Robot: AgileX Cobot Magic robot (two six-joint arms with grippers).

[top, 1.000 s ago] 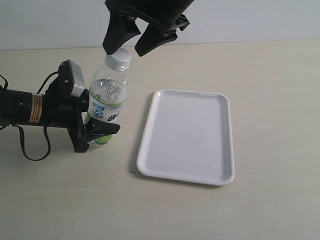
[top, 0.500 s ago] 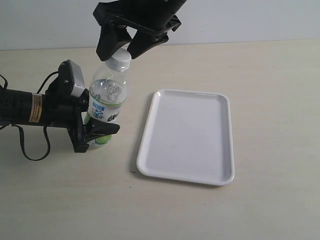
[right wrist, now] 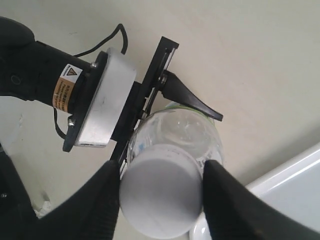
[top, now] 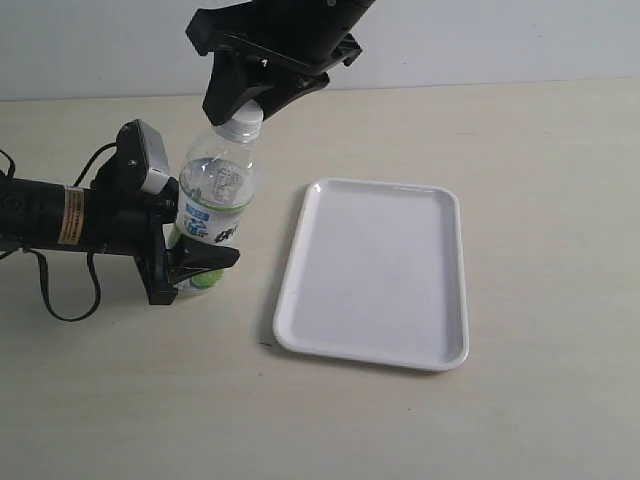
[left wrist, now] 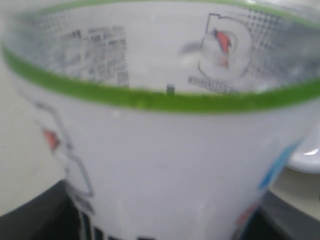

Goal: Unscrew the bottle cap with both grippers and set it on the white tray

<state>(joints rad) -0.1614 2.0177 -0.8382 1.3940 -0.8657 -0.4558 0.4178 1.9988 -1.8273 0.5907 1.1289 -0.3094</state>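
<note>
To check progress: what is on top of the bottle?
A white cap sits there, with the right gripper around it. The bottle neck beneath is visible.

Beige tabletop, pale wall

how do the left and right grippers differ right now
Left gripper lies sideways, clamped low on the bottle; right gripper points down from above, fingers flanking the bottle cap, grip unclear. Left shows a yellowish label; none visible on right. Both are black, at one bottle.
</note>
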